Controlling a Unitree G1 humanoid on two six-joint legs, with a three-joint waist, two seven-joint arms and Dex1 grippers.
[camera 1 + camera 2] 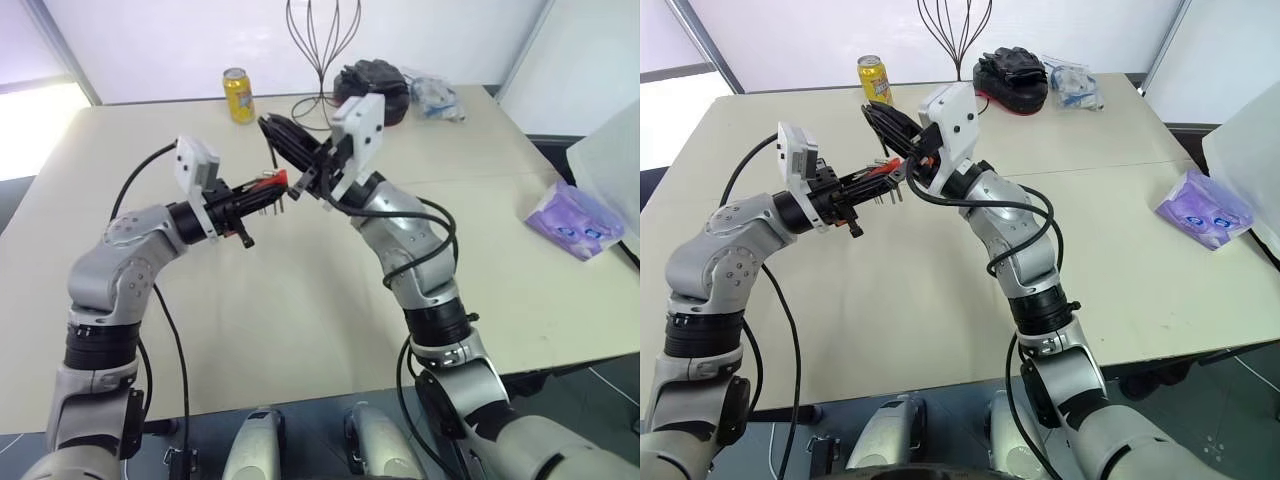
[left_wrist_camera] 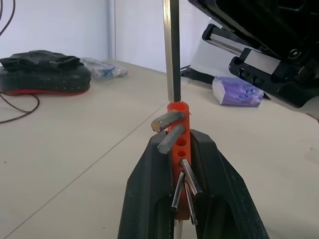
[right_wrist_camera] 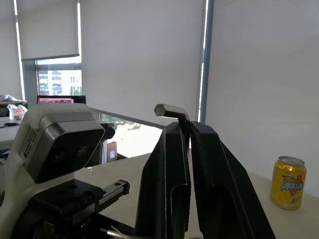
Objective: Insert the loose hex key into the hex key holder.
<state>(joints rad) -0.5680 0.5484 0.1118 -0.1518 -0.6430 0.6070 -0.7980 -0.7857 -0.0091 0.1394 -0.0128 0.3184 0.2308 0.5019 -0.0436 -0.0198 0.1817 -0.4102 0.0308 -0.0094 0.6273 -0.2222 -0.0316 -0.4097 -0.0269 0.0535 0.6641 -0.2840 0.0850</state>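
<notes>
Hex key holder point(image 2: 179, 149) clamped in left claw point(image 2: 182, 199); right claw point(image 3: 187, 144) pinches loose hex key point(image 3: 170, 111).

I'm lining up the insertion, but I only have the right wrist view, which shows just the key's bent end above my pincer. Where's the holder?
Observer: The holder is clamped in the left pincer.
Operator: And the key's long end?
Observer: In the left wrist view, the key meets the holder's end hole.
Operator: Are the other keys in the way?
Observer: No, they stick out sideways, clear of it.
</notes>
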